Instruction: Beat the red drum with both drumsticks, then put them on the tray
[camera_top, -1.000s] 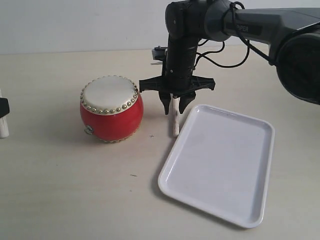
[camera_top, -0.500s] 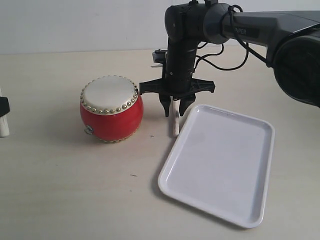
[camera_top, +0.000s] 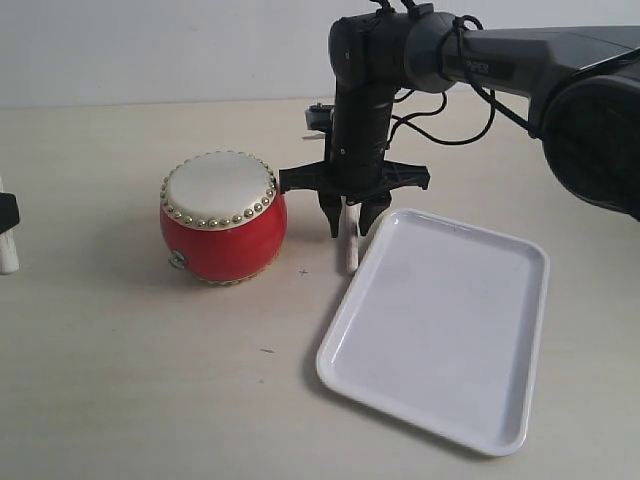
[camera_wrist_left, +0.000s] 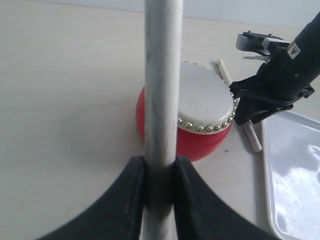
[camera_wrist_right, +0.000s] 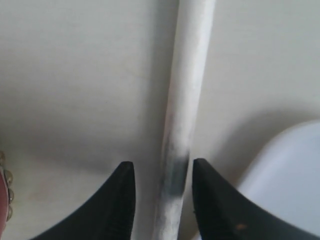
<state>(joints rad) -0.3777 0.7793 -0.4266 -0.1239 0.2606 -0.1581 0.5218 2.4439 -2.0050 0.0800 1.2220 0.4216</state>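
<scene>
White lettering on the right arm (camera_top: 490, 62) is too small to read. There is one red drum (camera_top: 222, 217), one tray (camera_top: 440, 330) and two drumsticks. The left fingers (camera_wrist_left: 117, 205) pinch one drumstick (camera_wrist_left: 162, 75). The right fingers (camera_wrist_right: 117, 200) are spread astride the other drumstick (camera_wrist_right: 187, 75), which lies on the desk (camera_top: 130, 380) at the drum's 3 o'clock, just beside the tray's rim. Open desk lies at the drum's 7 o'clock.

Red drum (camera_top: 222, 248) body: glossy red finish, v. shiny. Head (camera_top: 218, 180): matt cream, smooth. Studs (camera_top: 215, 222): brassy metal, bright. Tray (camera_top: 440, 330): white plastic, smooth w/ soft sheen. Drumstick (camera_wrist_right: 182, 100): bare pale wood, matt, grey scuff. Table (camera_top: 120, 380): pale, matt.
</scene>
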